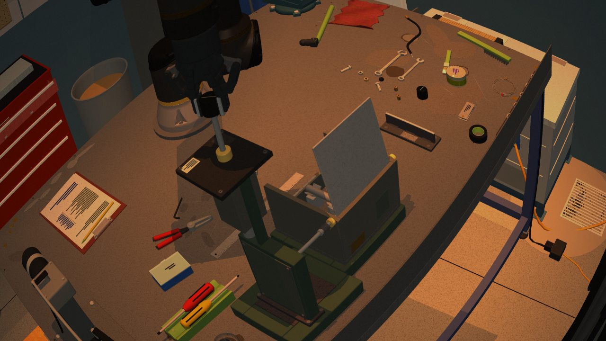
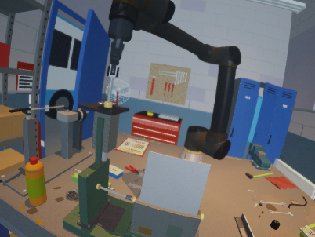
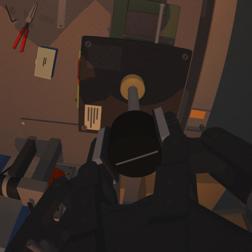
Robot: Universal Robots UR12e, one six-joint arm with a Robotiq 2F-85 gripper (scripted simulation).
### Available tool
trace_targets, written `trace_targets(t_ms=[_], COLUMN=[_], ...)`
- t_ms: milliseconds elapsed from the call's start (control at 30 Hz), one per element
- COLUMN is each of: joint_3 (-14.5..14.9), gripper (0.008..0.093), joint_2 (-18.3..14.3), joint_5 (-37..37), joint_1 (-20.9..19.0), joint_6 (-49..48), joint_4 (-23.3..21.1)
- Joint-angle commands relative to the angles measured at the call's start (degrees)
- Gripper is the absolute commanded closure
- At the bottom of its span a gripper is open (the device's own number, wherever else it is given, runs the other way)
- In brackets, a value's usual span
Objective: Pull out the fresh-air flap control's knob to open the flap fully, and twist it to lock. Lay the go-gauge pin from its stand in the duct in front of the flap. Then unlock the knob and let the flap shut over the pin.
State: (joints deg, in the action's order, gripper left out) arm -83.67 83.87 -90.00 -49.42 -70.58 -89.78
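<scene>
On the near edge of the bench stands the flap fixture: a grey flap (image 1: 349, 155) (image 2: 174, 183) raised steeply above its duct box (image 1: 339, 220). A grey pin (image 1: 317, 195) lies in the duct under the raised flap. Left of it a black control plate (image 1: 223, 163) (image 3: 131, 77) sits on a post. From its yellow collar (image 1: 223, 153) (image 3: 132, 87) a grey shaft rises to the black knob (image 1: 208, 103) (image 3: 135, 143) (image 2: 113, 70), which is pulled far out. My gripper (image 1: 209, 104) (image 3: 131, 131) (image 2: 113, 71) is above the plate, closed around the knob.
A grey bin (image 1: 101, 91) stands behind the bench beside a red drawer cabinet (image 1: 25, 123). Red pliers (image 1: 176, 232), a clipboard (image 1: 82, 210), a small box (image 1: 170, 270) and screwdrivers (image 1: 197, 303) lie left of the fixture. Wrenches (image 1: 398, 63) and tape (image 1: 477, 133) lie on the far right.
</scene>
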Motion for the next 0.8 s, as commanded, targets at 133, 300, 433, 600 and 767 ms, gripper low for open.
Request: trace_targets(t_ms=[133, 300, 433, 600, 767], joint_3=[0.3, 0.5, 0.6, 0.6, 0.7], gripper=[0.0934, 0.0934, 0.0934, 0.0934, 0.0934], joint_2=[0.0, 0.0, 0.0, -0.1, -0.1], joint_5=[0.0, 0.0, 0.0, 0.0, 0.0], joint_1=[0.0, 0.0, 0.0, 0.0, 0.0], joint_6=[0.0, 0.0, 0.0, 0.0, -0.1], joint_4=[0.1, 0.3, 0.4, 0.5, 0.5])
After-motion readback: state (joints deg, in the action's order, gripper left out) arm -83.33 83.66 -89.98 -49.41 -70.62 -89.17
